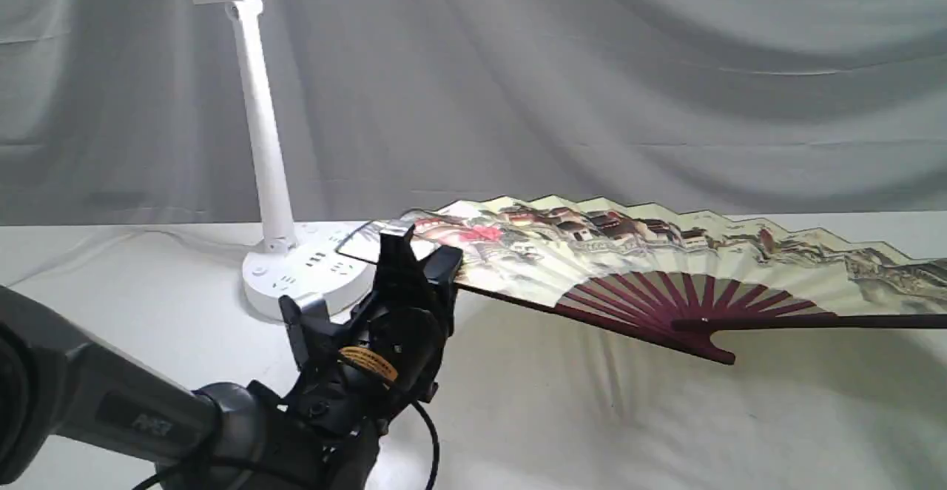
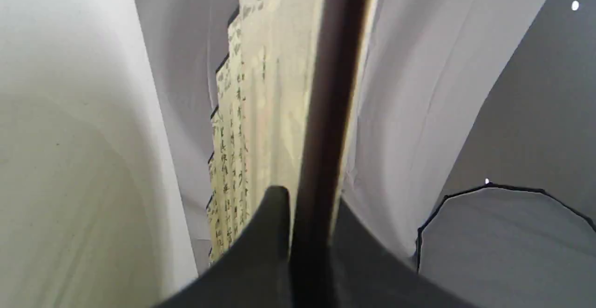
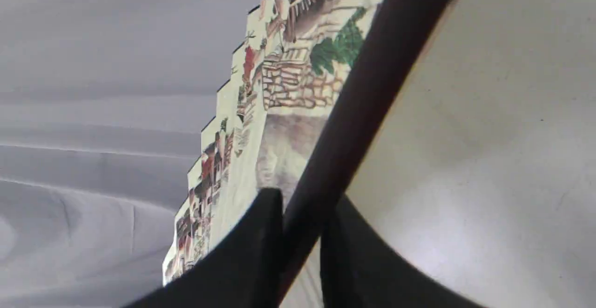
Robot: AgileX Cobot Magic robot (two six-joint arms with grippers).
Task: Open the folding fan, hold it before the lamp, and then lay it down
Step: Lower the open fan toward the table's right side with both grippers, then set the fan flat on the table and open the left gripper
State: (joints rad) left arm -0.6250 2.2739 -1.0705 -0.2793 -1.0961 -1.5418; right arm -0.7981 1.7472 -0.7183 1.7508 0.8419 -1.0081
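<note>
The folding fan (image 1: 629, 260) is spread wide open and held a little above the white table, its painted side facing the exterior view and its shadow on the cloth below. My left gripper (image 1: 422, 260) is shut on the fan's left dark guard, just right of the lamp's round base. In the left wrist view that guard (image 2: 326, 112) runs between the black fingers (image 2: 274, 219), with the fan's written side beside it. My right gripper (image 3: 302, 215) is shut on the other guard (image 3: 368, 89); it lies beyond the exterior view's right edge. The white lamp (image 1: 259, 120) stands at the back left.
A white cloth covers the table (image 1: 592, 431), and a grey draped backdrop (image 1: 666, 68) hangs behind it. My left arm (image 1: 111, 408) with its black cable comes in from the lower left corner. The lamp's base (image 1: 296, 283) stands close behind the left gripper.
</note>
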